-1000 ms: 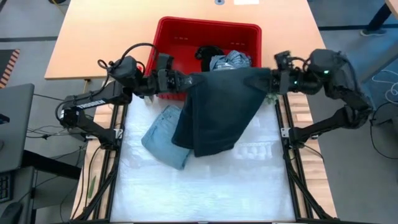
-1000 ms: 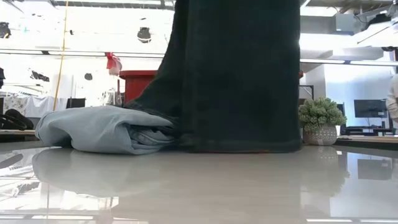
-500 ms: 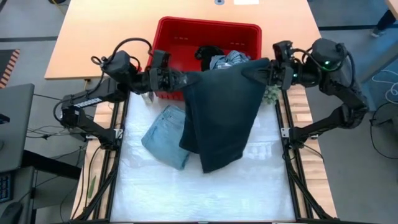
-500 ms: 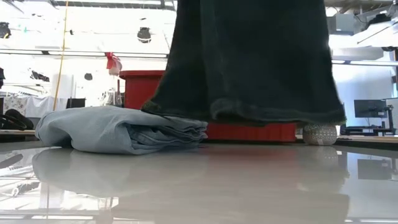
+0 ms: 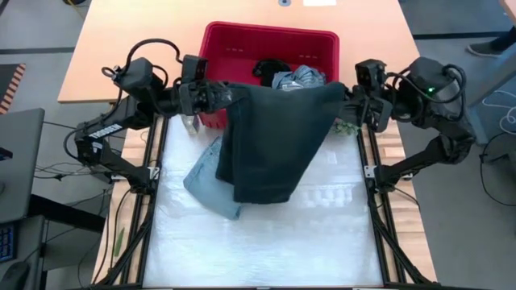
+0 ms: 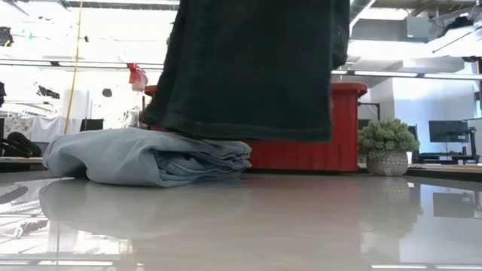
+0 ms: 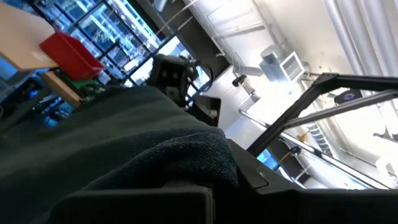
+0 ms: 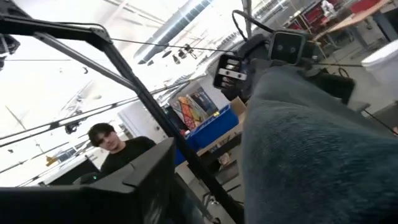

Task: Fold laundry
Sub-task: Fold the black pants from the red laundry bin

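Observation:
A dark navy garment (image 5: 274,137) hangs spread between my two grippers in front of the red basket (image 5: 242,36). My left gripper (image 5: 216,91) is shut on its upper left corner. My right gripper (image 5: 353,98) stands at its upper right corner with its fingers apart. The garment's lower hem (image 6: 241,132) hangs clear of the table, over a folded light blue garment (image 6: 143,158) that lies flat on the white table top (image 5: 266,242). A black garment (image 5: 270,68) and a grey-blue striped one (image 5: 300,78) lie in the basket. My left gripper pinches the navy garment's upper left corner (image 7: 186,155) between its two fingers, coming about level from the table's left. The cloth bunches over the fingers and hangs down from them, clear of the table. My right gripper's fingers stand apart; the upper right corner (image 8: 292,124) still lies against one finger, which the cloth hides.
A small green fuzzy plant (image 6: 388,143) stands at the table's right edge, below my right gripper. The wooden table (image 5: 137,48) lies beyond the basket. A person (image 8: 109,140) shows in the room behind, in the right wrist view.
Both grippers have risen. The navy garment has come up with them: its hem, which lay on the table, now hangs clear. The whole garment has swung toward the table's left, over the light blue garment.

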### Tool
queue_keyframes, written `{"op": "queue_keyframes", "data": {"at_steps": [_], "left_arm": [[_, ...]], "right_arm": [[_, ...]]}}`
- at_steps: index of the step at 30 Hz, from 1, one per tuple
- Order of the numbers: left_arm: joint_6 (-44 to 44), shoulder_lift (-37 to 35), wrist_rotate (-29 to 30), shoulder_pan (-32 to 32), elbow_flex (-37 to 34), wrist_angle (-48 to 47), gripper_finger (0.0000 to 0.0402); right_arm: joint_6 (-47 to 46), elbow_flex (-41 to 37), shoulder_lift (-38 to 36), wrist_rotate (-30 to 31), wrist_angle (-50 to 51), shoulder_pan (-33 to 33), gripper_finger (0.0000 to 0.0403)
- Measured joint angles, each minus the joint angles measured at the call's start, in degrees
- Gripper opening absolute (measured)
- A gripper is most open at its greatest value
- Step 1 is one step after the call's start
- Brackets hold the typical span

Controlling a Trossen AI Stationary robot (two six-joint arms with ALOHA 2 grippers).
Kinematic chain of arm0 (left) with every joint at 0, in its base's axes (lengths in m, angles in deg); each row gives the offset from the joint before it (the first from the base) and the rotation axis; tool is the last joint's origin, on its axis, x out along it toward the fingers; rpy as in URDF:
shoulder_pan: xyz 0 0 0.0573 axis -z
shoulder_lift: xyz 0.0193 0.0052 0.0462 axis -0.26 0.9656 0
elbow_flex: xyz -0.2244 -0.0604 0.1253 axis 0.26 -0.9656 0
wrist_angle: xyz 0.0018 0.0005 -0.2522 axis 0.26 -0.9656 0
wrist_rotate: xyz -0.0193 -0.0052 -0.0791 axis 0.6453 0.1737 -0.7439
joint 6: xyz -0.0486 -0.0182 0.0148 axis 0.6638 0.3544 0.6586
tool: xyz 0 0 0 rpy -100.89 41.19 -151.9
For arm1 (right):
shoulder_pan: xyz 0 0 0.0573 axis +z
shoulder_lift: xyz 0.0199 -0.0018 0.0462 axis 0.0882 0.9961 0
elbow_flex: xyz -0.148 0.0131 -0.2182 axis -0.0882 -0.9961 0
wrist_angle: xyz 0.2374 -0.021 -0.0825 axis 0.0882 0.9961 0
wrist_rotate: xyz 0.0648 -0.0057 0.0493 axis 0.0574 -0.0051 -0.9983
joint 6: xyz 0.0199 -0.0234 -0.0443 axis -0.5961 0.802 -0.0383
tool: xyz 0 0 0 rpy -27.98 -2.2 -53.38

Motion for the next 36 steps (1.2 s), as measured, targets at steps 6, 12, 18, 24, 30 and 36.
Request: {"op": "queue_keyframes", "data": {"at_steps": [6, 12, 18, 24, 30, 36], "left_arm": [[-2.2, -0.2, 2.7, 0.0, 0.1, -0.1, 0.0000], [-4.5, -1.6, 8.5, 0.0, 0.0, -1.3, 0.0000], [-5.0, -1.4, 9.0, 0.0, 0.0, -2.7, 0.0000], [-5.3, -1.4, 8.6, -0.1, 0.0, -2.5, 0.0000], [-7.4, -4.1, 10.6, 0.0, 0.0, -2.9, 0.0000], [-7.4, -5.8, 14.2, -0.1, 0.0, -3.0, 0.0000]], "right_arm": [[-2.6, 0.0, -0.8, 4.3, 0.6, 1.1, 0.0273], [-4.5, 0.1, -3.6, 13.2, 6.9, -1.7, 0.0270], [-5.0, 0.1, -0.5, 13.9, 7.3, -0.7, 0.0261], [-4.8, 0.0, 2.7, 10.7, 5.3, -0.7, 0.0260], [-4.0, 0.0, 0.7, 10.3, 5.8, -2.1, 0.0260], [-5.4, -0.2, -1.8, 13.8, 18.9, 2.1, 0.0260]]}}
